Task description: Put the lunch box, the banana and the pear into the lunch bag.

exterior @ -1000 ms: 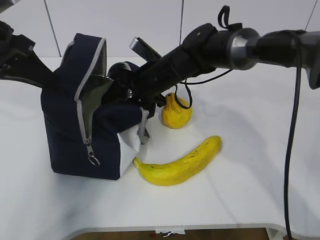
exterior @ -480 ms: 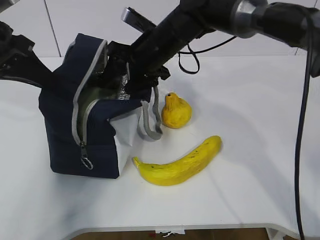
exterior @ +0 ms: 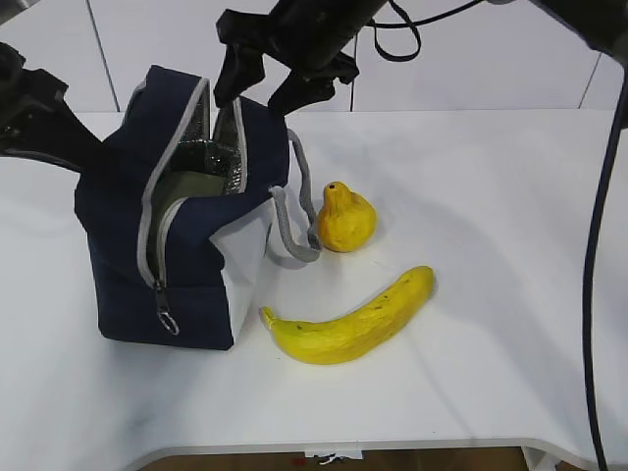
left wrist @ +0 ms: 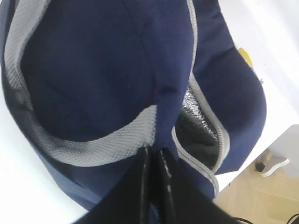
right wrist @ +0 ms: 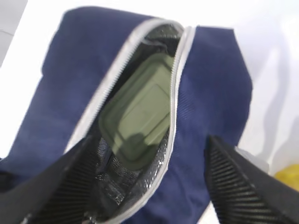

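— Two fruits are left on the table point(exterior: 491, 373), and my right gripper point(exterior: 280, 83) hangs above the lunch bag point(exterior: 128, 255) with its jaws spread wide and nothing between them.

— Which one is closer to you?

— By my reckoning the pear point(exterior: 344, 218). It sits just right of the bag, nearer the camera than my gripper and well below it. The banana point(exterior: 351, 319) lies nearer still, in front of the pear, its long axis running from the bag's near right corner out to the right and slightly away.

— And your other arm?

— My left gripper point(left wrist: 152, 161) is pinched shut on the bag's grey-trimmed edge at the far left side, so it holds the mouth open. It is the farther arm from both fruits, and busy; the right one should fetch.

— Where's the lunch box point(right wrist: 138, 112)?

— Already inside, propped up at a tilt and reaching close to the bag's mouth. From my right wrist I look straight down on its sage-green lid with rounded corners.

— How does the pear look?

— Squat, yellow-orange, narrow neck up, a dark spot at the top. It stands upright, apart from the banana and close beside the hanging grey handle point(exterior: 289, 226). I would come down on it from above.
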